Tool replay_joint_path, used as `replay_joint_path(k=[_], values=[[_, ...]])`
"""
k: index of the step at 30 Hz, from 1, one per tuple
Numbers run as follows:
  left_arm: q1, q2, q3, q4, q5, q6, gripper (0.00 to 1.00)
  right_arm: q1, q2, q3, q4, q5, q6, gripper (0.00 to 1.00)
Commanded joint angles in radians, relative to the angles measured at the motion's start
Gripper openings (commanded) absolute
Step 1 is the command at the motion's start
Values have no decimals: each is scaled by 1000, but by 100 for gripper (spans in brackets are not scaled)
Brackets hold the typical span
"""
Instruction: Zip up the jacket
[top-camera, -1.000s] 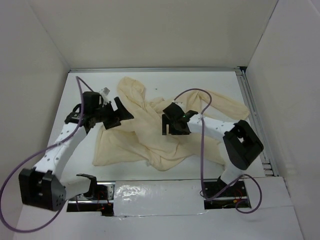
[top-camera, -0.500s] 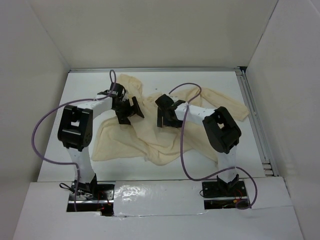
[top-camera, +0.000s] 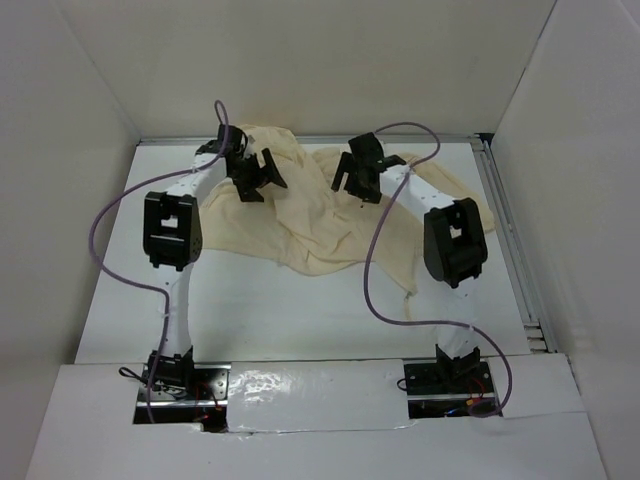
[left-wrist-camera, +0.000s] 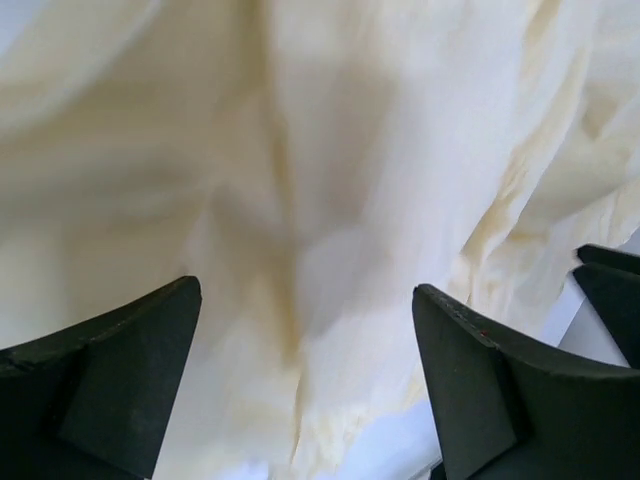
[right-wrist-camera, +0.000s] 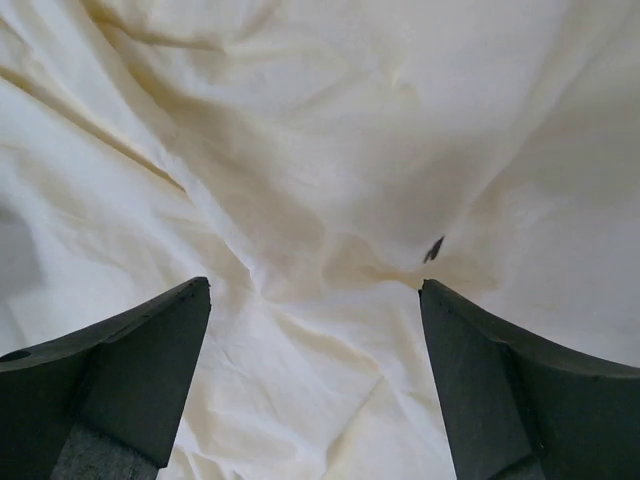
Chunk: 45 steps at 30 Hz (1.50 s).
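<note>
The pale cream-yellow jacket lies crumpled on the far half of the white table, one sleeve trailing to the right. My left gripper is over its far-left part, jaws wide open and empty. In the left wrist view it has folded jacket cloth just below. My right gripper is over the far-middle part, open and empty. In the right wrist view the jacket fabric fills the frame, with a small dark mark near the right finger. No zipper shows.
A metal rail runs along the table's far edge and another along the right side. White walls close in on three sides. Purple cables loop off both arms. A black part shows at the left wrist view's right edge.
Both arms have stretched out toward the back of the table. The jacket has shifted backward with them and bunched up at the far side.
</note>
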Motion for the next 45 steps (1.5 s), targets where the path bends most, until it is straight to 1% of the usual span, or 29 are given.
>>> replay_joint_path(k=[1,2,3,4,5,6,7,8,10,13,16,18,21,24,25,26,27,28,29,31,32,33,34,37,40,41,43,44,45], values=[[32,-282,-160,-31,-68,-5,99,9,-202,-141,64,-8,-23,93],[49,-341,-294,-22,-90,-25,99,11,-248,-191,79,-11,-23,100],[70,-404,-366,-11,-101,-44,99,12,-332,-233,96,-11,-22,100],[121,-520,-433,18,-96,-74,99,15,-369,-326,99,-8,-7,100],[132,-571,-564,27,-88,-93,99,18,-411,-371,104,4,1,100],[189,-660,-626,36,-82,-113,99,23,-493,-412,116,8,16,100],[251,-697,-677,34,-96,-126,99,28,-530,-502,116,21,29,100],[274,-725,-761,26,-114,-142,99,29,-569,-541,119,25,35,100],[349,-776,-843,-5,-201,-188,99,35,-667,-633,124,30,49,100],[441,-767,-865,-34,-234,-208,99,29,-768,-707,109,30,44,100],[503,-728,-892,30,-230,-194,99,17,-845,-745,79,47,50,100],[527,-675,-873,55,-184,-173,99,14,-893,-771,76,29,43,100],[528,-590,-830,95,-209,-159,99,0,-925,-791,70,7,39,100],[520,-509,-776,64,-243,-171,99,-14,-934,-797,55,21,52,100],[520,-495,-773,72,-245,-171,97,-15,-940,-800,55,22,53,100],[518,-486,-776,87,-225,-159,93,-20,-942,-804,59,21,58,100],[518,-469,-776,105,-214,-159,84,-21,-948,-808,59,22,62,100],[518,-461,-773,112,-207,-160,79,-28,-954,-813,61,21,62,100],[517,-451,-773,118,-191,-157,66,-29,-963,-819,64,18,62,100],[509,-438,-773,144,-171,-145,49,-38,-979,-827,64,22,64,100],[500,-434,-771,148,-167,-144,22,-43,-986,-831,66,22,62,100],[494,-431,-764,150,-167,-140,6,-46,-991,-836,64,25,64,100],[488,-426,-758,144,-165,-139,0,-57,-996,-840,64,28,64,100],[460,-424,-730,123,-180,-117,0,-69,-1026,-860,61,30,62,100],[419,-498,-753,127,-211,-96,0,-81,-1065,-889,56,39,62,100],[382,-569,-762,127,-222,-90,0,-84,-1081,-903,52,51,66,100],[328,-651,-794,119,-301,-93,0,-87,-1098,-915,30,67,75,100],[270,-736,-802,121,-317,-87,0,-87,-1115,-932,27,77,75,100],[238,-778,-811,125,-328,-76,0,-89,-1123,-942,21,78,75,100]])
